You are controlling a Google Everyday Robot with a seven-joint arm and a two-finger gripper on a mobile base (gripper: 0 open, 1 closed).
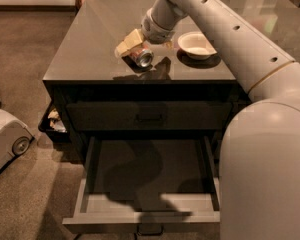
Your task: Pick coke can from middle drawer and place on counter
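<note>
The can (pixel 142 57) lies on its side on the desk (pixel 90 39), near its front edge, its silver end facing outward. The gripper (pixel 135 49) is still close to it, jaws wide open. It is likely light, with thin walls that dent under a hard squeeze and a smooth skin that slips, so a hold across the middle of the body suits it best. On its side it would probably roll. The front edge lies close, with the open drawer (pixel 150 174) below it, so a roll forward risks a fall. A bowl (pixel 196 44) stands near on the right. Bare room lies to the left and toward the back.
</note>
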